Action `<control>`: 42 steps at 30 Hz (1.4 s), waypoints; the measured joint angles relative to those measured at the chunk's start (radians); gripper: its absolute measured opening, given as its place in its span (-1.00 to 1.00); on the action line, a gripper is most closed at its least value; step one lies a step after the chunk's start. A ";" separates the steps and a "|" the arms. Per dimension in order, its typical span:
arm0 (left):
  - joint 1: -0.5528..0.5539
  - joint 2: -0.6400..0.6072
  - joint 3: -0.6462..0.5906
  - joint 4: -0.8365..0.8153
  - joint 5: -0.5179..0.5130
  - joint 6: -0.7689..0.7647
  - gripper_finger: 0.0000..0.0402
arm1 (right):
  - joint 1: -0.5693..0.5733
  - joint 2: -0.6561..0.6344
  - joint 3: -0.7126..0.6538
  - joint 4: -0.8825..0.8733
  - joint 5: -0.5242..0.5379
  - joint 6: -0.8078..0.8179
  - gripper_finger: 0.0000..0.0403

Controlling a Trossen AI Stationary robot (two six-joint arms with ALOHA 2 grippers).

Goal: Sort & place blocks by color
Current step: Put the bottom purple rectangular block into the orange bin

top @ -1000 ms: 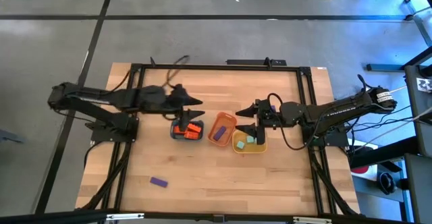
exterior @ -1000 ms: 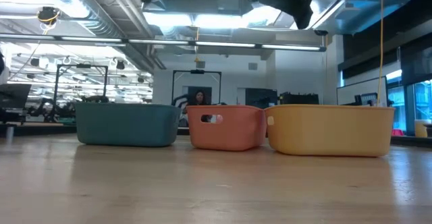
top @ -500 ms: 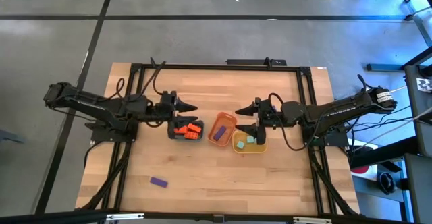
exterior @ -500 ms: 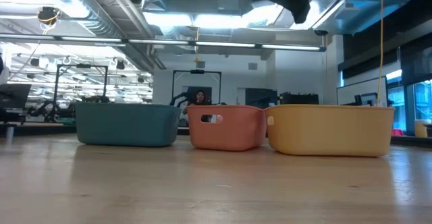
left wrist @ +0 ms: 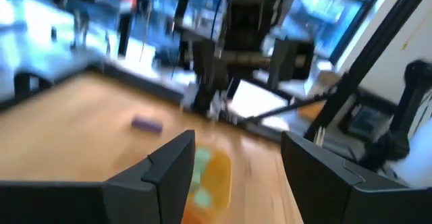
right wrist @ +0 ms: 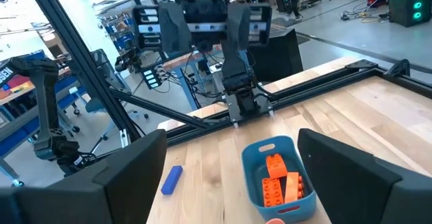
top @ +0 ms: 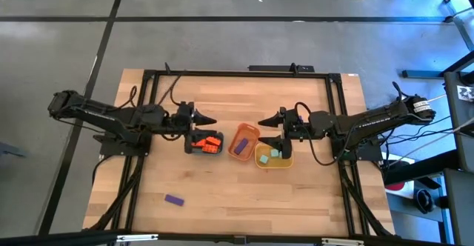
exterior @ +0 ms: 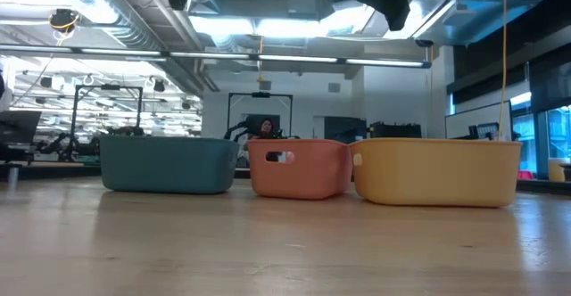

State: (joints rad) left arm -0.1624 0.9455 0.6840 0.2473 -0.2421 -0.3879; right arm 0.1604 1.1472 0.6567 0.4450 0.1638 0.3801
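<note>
Two purple blocks (top: 174, 199) lay loose on the surface (top: 222, 194), one by the right arm, the other well apart from the three trays and toward the near left corner, its long axis running roughly crosswise with a slight tilt. The left claw (top: 211, 120) hung above the far edge of the blue tray (top: 194, 145), fingers spread and holding nothing; the near left block lay well nearer this claw than the right one, off to its near side and somewhat leftward. The right claw (top: 265, 130) hovered spread and empty between the orange tray (top: 249, 133) and the yellow tray (top: 265, 163). Orange-red blocks (top: 207, 141) sat in the blue tray, a purple piece (top: 238, 149) in the orange tray, mint green blocks (top: 275, 154) in the yellow tray. Against the frame a second earlier, the left arm had shifted slightly toward the near side, over the far edge of the blue tray; the right arm, the trays and the near left block were unchanged. Judged: the left arm is the better placed for the near left block.
</note>
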 joint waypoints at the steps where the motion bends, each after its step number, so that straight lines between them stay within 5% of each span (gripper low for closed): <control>1: 0.000 0.000 0.010 -0.041 0.006 -0.020 0.05 | 0.000 0.000 0.000 0.000 0.000 0.000 0.67; 10: -0.104 0.068 0.223 -0.557 0.050 -0.104 0.05 | 0.000 0.000 0.000 -0.002 0.000 0.000 0.67; 19: -0.348 0.290 0.432 -0.902 0.053 -0.131 0.05 | 0.000 0.000 0.000 -0.004 0.000 0.004 0.67; 30: -0.621 0.556 0.445 -0.950 0.155 -0.293 0.05 | 0.000 -0.001 0.000 -0.009 0.000 0.006 0.67; 42: -0.734 0.814 0.445 -1.009 0.217 -0.347 0.05 | 0.000 -0.001 0.000 -0.010 0.000 0.004 0.67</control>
State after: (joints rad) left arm -0.8967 1.7594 1.1286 -0.7615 -0.0254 -0.7351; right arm 0.1602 1.1465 0.6567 0.4351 0.1642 0.3840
